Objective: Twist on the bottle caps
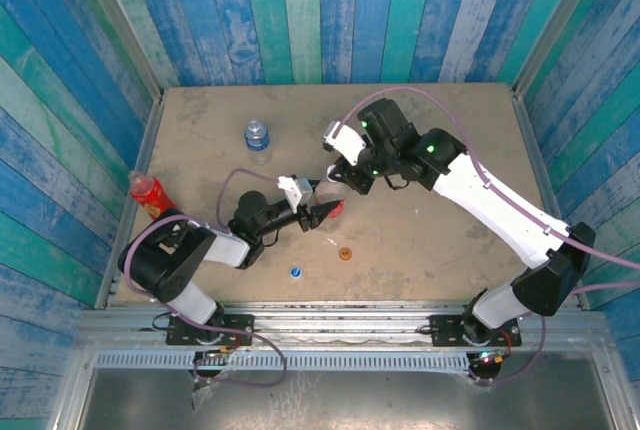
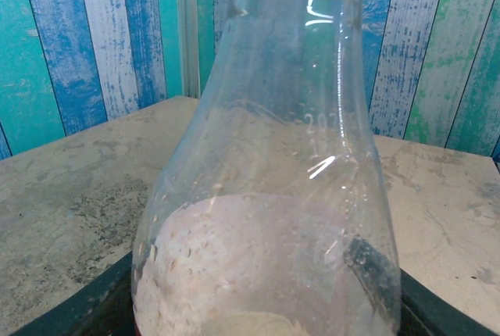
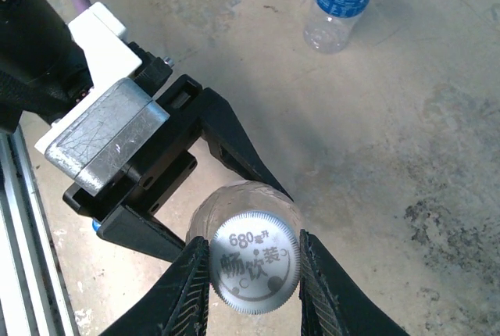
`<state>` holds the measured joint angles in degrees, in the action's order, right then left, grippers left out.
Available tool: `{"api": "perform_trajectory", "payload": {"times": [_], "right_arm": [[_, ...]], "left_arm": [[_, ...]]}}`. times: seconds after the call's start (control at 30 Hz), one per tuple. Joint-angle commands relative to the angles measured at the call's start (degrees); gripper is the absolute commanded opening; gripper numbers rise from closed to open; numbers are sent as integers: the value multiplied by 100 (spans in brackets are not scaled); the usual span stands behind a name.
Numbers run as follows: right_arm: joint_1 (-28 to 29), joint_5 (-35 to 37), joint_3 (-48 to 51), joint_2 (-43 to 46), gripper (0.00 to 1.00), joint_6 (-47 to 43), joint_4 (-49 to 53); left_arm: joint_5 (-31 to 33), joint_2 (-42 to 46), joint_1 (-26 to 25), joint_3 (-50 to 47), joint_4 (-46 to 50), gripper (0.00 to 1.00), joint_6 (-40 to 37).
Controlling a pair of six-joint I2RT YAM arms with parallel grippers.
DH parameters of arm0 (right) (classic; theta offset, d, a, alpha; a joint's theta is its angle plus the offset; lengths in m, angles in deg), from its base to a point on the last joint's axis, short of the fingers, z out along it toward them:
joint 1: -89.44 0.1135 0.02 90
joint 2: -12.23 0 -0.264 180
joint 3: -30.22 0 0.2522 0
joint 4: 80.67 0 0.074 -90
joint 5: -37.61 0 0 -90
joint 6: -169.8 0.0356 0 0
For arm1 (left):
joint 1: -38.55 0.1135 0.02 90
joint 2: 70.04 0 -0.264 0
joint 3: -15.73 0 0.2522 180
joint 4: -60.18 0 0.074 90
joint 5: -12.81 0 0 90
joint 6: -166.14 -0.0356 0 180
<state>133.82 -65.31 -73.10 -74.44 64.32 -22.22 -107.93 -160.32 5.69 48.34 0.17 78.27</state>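
A clear bottle (image 2: pixel 273 195) with a red label (image 1: pixel 337 208) stands upright near the table's middle. My left gripper (image 1: pixel 320 213) is shut around its body, its dark fingers (image 3: pixel 234 144) on both sides. A white cap (image 3: pixel 251 267) with ribbed rim and printed characters sits on the bottle's neck, and my right gripper (image 3: pixel 254 275) is shut on it from above (image 1: pixel 345 190). The blue-label bottle (image 1: pixel 257 135) stands uncapped at the back left. The slim red bottle (image 1: pixel 150 193) is at the left edge. A blue cap (image 1: pixel 296 272) and an orange cap (image 1: pixel 346 253) lie near the front.
A thin white scrap (image 1: pixel 332 241) lies between the held bottle and the orange cap. Blue and teal plank walls (image 1: pixel 300 10) close the table on three sides. A metal rail (image 1: pixel 330 310) runs along the front edge. The blue-label bottle (image 3: pixel 344 0) stands beyond my right gripper.
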Motion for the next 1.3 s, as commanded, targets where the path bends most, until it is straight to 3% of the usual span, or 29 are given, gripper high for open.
{"api": "perform_trajectory", "payload": {"times": [0.0, 0.2, 0.47, 0.8, 1.1, 1.27], "right_arm": [[0, -619, -130, -27, 26, -274, 250], [-6, -246, -292, -16, 25, 503, 122], [-58, -269, -187, -43, 25, 1508, 38], [-56, -166, -123, -41, 25, 1675, 94], [299, 1230, 152, -75, 18, 2788, 77], [329, 1396, 148, -73, 19, 3061, 33]], "left_arm": [[-141, -209, -18, -36, 160, 62, 23], [-120, -268, -19, -31, 109, 61, 44], [-107, -285, -18, -43, 90, 61, 42], [-85, -272, -18, -91, -53, 58, 129], [453, -310, -18, -64, -168, 57, 216], [296, -392, -18, -21, -274, 58, 279]]}}
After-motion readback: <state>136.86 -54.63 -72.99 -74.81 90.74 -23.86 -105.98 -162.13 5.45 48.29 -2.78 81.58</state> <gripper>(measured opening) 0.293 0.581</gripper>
